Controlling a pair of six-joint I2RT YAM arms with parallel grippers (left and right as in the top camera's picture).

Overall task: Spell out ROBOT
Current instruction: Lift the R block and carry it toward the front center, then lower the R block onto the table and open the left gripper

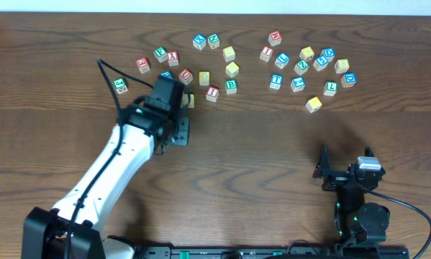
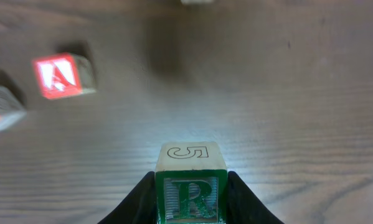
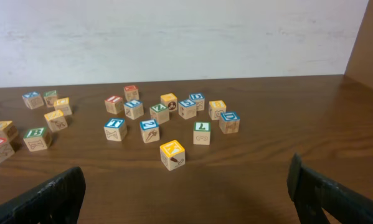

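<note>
1. Lt gripper pinches R cube btwn both fingers. Green R faces the wrist cam, w/ an outlined "5" on the adjoining face.
2. Overhead: lt gripper sits at near edge of the left cube group. R cube is hidden under it there. Cube is lifted, not resting on table.
3. Lt wrist view: bare wood beyond R cube. Red A cube is far-left, well apart.
4. Rt gripper is spread wide, gripping nothing, at near right of table.
5. Green B cube is right of lt gripper. Blue T cube is at left edge of right group.
6. Yellow cube lies nearest of right group, apart from the others.
</note>
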